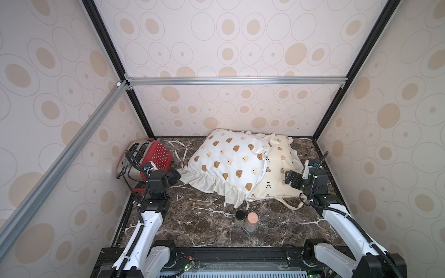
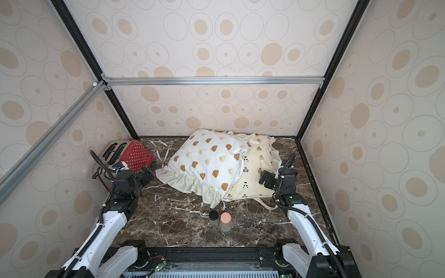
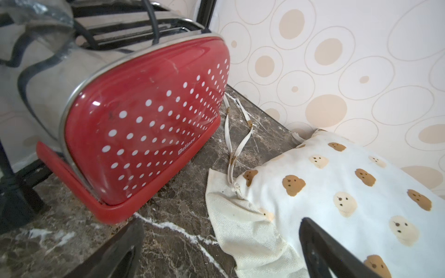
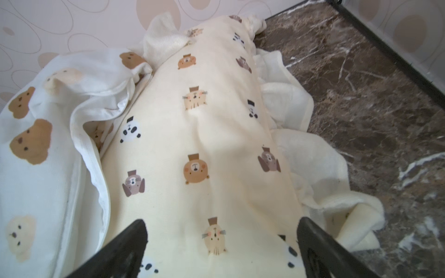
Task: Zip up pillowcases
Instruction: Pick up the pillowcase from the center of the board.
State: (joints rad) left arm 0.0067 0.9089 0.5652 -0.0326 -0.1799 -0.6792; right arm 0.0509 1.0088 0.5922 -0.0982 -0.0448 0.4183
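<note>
Pillowcases overlap, white pillowcase [image 1: 228,163] lying on cream pillowcase [image 1: 279,166], so left gripper [image 1: 176,175] and right gripper [image 1: 289,178], both empty with jaws apart, could pinch ruffle [image 1: 212,185] rather than the unseen zipper pull.

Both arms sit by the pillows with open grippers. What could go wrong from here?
1. The white pillow overlaps the cream pillow, its gaping edge resting on it; the right gripper may pinch both fabrics.
2. Loose ties trail beside the toaster; the left gripper may snag them.
3. Two jars stand just before the pillows; dragging a pillow may topple them.
</note>
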